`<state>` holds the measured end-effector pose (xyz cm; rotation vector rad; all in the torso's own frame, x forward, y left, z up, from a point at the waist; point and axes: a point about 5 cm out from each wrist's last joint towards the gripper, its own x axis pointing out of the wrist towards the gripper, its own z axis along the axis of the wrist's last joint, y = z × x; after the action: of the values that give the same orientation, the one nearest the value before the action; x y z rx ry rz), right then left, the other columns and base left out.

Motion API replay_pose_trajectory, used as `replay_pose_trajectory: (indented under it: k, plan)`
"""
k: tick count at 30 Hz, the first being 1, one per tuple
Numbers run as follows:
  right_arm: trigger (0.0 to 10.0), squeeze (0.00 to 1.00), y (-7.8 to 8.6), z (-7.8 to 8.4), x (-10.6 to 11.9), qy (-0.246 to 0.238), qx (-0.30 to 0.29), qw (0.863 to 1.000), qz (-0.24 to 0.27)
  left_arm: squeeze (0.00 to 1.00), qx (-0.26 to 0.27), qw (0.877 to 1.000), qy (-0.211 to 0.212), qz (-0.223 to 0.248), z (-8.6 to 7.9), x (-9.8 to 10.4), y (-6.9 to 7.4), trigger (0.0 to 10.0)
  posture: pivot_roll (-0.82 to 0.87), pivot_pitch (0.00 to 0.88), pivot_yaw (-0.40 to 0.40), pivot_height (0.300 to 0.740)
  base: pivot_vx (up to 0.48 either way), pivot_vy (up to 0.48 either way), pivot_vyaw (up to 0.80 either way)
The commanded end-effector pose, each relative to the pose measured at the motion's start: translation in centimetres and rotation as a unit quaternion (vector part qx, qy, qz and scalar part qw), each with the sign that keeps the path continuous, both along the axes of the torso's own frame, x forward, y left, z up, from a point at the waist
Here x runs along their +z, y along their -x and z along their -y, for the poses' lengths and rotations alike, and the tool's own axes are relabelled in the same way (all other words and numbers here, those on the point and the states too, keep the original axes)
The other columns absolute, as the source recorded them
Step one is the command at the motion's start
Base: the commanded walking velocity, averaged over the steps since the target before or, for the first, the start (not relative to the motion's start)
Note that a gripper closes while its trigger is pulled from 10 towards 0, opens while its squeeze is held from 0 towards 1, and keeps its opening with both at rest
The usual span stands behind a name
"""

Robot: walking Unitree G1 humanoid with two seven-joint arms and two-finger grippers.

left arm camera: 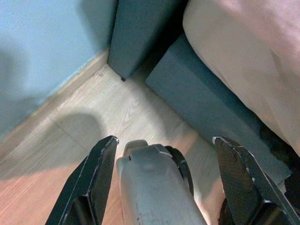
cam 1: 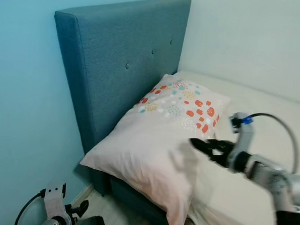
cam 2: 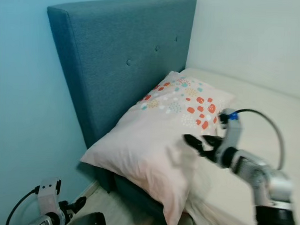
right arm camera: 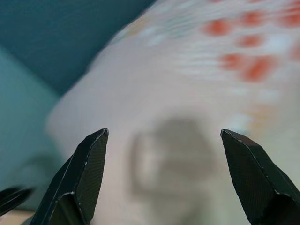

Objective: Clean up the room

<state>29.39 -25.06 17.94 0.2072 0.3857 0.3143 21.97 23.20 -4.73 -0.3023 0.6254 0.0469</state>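
From the head camera's left eye, a pale pink pillow printed with red, teal and yellow blotches (cam 1: pixel 159 138) lies at the head of a bed with a cream mattress (cam 1: pixel 270 105), leaning against the teal fabric headboard with sewn buttons (cam 1: pixel 122 56). One corner of the pillow overhangs the bed's edge nearest the light blue wall (cam 1: pixel 25 112). The right gripper (cam 1: pixel 204 146) reaches in over the mattress and is in the air above the pillow, clear of the fabric, and its black fingers are wide apart. The left gripper (cam 1: pixel 78 209) hangs low beside the headboard's foot, near the wooden floor.

The right eye shows the same scene, with the right gripper (cam 2: pixel 196 143) in the air above the pillow.

In the left wrist view, the left gripper (left arm camera: pixel 164 154) has its two black fingers spread wide over the pale wooden plank floor (left arm camera: pixel 93 122), with the teal bed base (left arm camera: pixel 211 108) and the headboard's leg close by.

The right wrist view is blurred: the right gripper (right arm camera: pixel 164 154) has its fingers wide apart, with the pillow (right arm camera: pixel 187 93) directly ahead, and nothing is clamped.
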Motion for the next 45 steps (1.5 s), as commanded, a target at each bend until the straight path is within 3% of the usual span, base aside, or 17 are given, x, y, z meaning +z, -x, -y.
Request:
replay_pose_trajectory:
  k: [1, 4, 6, 9, 15, 18, 21, 22, 23, 24, 29, 35, 38, 39, 40, 41, 45]
  plan:
    - [10.0, 0.00, -0.1, 0.8, 1.0, 0.016, -0.035, 0.999, 0.006, 0.00, -0.008, 1.000, 0.000, -0.014, 0.2, -0.3, 0.4, 10.0, -0.10, 0.000, -0.009, 0.542, 0.000, 0.000, 0.00]
    - [10.0, 0.00, -0.3, 0.5, 3.5, 0.008, -0.020, 0.997, 0.074, 0.00, -0.011, 1.000, 0.000, -0.015, 0.2, -0.3, 0.3, 10.0, -0.11, 0.000, -0.002, 0.542, 0.000, 0.000, 0.00]
    - [10.0, 0.00, 0.3, -2.5, 5.3, -0.013, 0.080, 0.985, 0.153, 0.00, -0.013, 1.000, -0.001, -0.015, 0.3, -0.3, 0.2, 10.0, -0.11, 0.000, 0.000, 0.542, 0.000, 0.000, 0.00]
    - [10.0, 0.00, 0.9, -4.8, 5.4, -0.023, 0.148, 0.973, 0.176, 0.00, -0.015, 1.000, -0.001, -0.016, 0.4, -0.3, 0.1, 10.0, -0.11, 0.000, 0.002, 0.542, 0.000, 0.000, 0.00]
    - [10.0, 0.00, 0.0, -11.5, -1.9, -0.020, 0.253, 0.967, 0.026, 0.00, 0.000, 1.000, -0.002, -0.008, 0.4, 0.0, -0.3, 10.0, -0.10, 0.000, -0.003, 0.542, 0.000, 0.000, 0.00]
    - [10.0, 0.00, -1.6, -12.8, -5.5, -0.026, 0.215, 0.975, -0.056, 0.00, 0.015, 1.000, -0.006, -0.001, 0.0, 0.2, -0.5, 10.0, -0.07, 0.000, -0.012, 0.542, 0.000, 0.000, 0.00]
    - [10.0, 0.00, -2.4, -13.1, -6.9, -0.013, 0.203, 0.977, -0.066, 0.00, 0.025, 1.000, -0.011, 0.002, -0.4, 0.3, -0.5, 10.0, -0.06, 0.000, -0.014, 0.542, 0.000, 0.000, 0.00]
    - [8.3, 0.00, -2.7, -13.4, -7.2, -0.026, 0.206, 0.976, -0.065, 0.00, 0.033, 0.999, -0.013, 0.004, -0.7, 0.4, -0.4, 10.0, -0.05, 0.000, -0.015, 0.542, 0.000, 0.000, 0.00]
    - [8.3, 0.00, -2.7, -13.4, -7.2, -0.026, 0.206, 0.976, -0.065, 0.00, 0.033, 0.999, -0.013, 0.004, -0.7, 0.4, -0.4, 10.0, -0.05, 0.000, -0.015, 0.542, 0.000, 0.000, 0.00]
    - [0.0, 0.00, -2.8, -13.7, -7.5, -0.034, 0.211, 0.975, -0.065, 0.00, 0.043, 0.999, -0.014, 0.006, -1.1, 0.4, -0.3, 10.0, -0.04, 0.000, -0.017, 0.542, 0.000, 0.000, 0.00]
    - [0.0, 0.00, -2.0, -15.3, -8.9, -0.049, 0.270, 0.958, -0.083, 0.00, 0.059, 0.998, -0.023, 0.017, -2.3, 0.7, 0.1, 10.0, 0.00, 0.000, -0.022, 0.542, 0.000, 0.000, 0.00]
    - [0.0, 0.00, 1.0, -18.9, -10.1, -0.060, 0.435, 0.891, -0.118, 0.00, 0.061, 0.997, -0.033, 0.037, -3.5, 1.3, 0.2, 10.0, 0.04, 0.000, -0.031, 0.542, 0.000, 0.000, 0.00]
    - [0.0, 0.00, 1.3, -18.9, -10.5, -0.034, 0.452, 0.882, -0.132, 0.00, 0.056, 0.997, -0.035, 0.035, -3.4, 1.2, 0.3, 10.0, 0.04, 0.000, -0.033, 0.542, 0.000, 0.000, 0.00]
    - [3.6, 0.00, 1.2, -18.6, -11.2, 0.001, 0.447, 0.883, -0.143, 0.00, 0.052, 0.998, -0.036, 0.032, -3.3, 1.0, 0.5, 10.0, 0.04, 0.000, -0.032, 0.542, 0.000, 0.000, 0.00]
    - [3.6, 0.00, 1.2, -18.6, -11.2, 0.001, 0.447, 0.883, -0.143, 0.00, 0.052, 0.998, -0.036, 0.032, -3.3, 1.0, 0.5, 10.0, 0.04, 0.000, -0.032, 0.542, 0.000, 0.000, 0.00]
    - [10.0, 0.00, 1.0, -18.0, -11.8, 0.036, 0.440, 0.884, -0.154, 0.00, 0.048, 0.998, -0.036, 0.029, -3.2, 0.9, 0.6, 10.0, 0.04, 0.000, -0.032, 0.542, 0.000, 0.000, 0.00]
    - [10.0, 0.00, 0.1, -16.5, -12.6, 0.103, 0.396, 0.898, -0.162, 0.00, 0.045, 0.998, -0.035, 0.025, -3.1, 0.6, 1.1, 10.0, 0.03, 0.001, -0.031, 0.542, 0.000, 0.000, 0.00]
